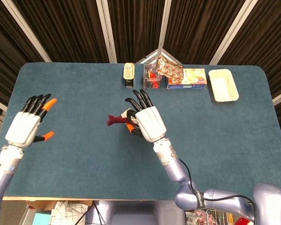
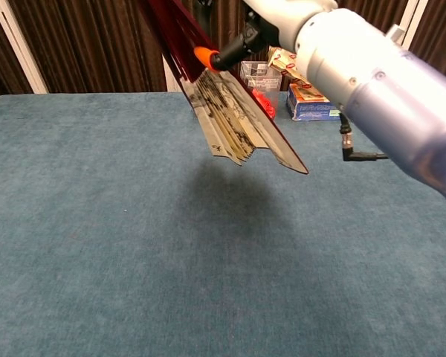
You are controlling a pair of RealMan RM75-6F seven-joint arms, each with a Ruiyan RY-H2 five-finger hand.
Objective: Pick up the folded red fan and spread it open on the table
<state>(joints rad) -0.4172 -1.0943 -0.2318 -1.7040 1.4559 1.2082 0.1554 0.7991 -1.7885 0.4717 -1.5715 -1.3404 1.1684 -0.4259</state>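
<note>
Right hand [image 1: 147,123] grips one red fan [image 2: 223,111] above the table [image 1: 75,84]; left hand [image 1: 27,125] hangs empty, fingers spread.

A blue table [image 1: 75,154] carries a cream tray [image 1: 223,85] and snack boxes [image 1: 186,78].

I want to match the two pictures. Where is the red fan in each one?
Head view: the red fan is near the middle of the table, poking out left of the right robot hand holding it.
Chest view: the fan hangs tilted at the top centre, above the table.
Shared landmark: the blue box at the table's far edge.
</note>
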